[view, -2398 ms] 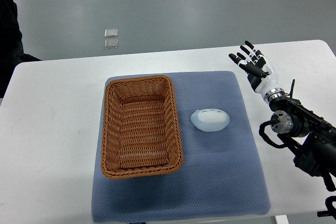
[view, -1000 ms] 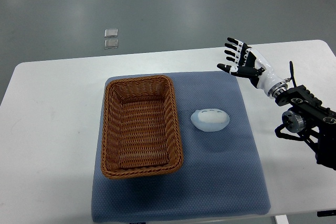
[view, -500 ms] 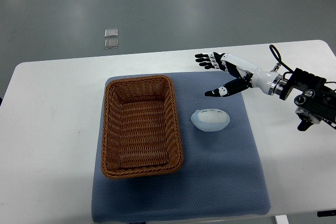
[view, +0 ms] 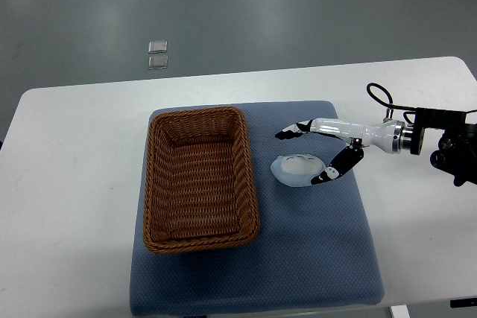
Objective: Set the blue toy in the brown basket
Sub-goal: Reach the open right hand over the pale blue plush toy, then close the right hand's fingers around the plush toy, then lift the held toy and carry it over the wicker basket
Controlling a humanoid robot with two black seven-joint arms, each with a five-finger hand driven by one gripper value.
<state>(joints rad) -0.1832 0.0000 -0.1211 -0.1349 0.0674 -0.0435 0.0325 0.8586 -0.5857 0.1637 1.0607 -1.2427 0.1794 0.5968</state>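
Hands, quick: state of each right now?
Left hand: not in view.
Right hand: open, fingers spread around the blue toy on the mat, not yet closed on it.

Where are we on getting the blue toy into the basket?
Done: the right hand has reached the blue toy, fingers open around it. In hand: the grasp, not closed. Left: lift it and carry it to the empty brown basket beside it on the mat.

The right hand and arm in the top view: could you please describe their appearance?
The right hand has a glossy white shell with black fingers bearing small white patches. A silver ring joins its wrist to a black forearm, where a thin black cable loops above.
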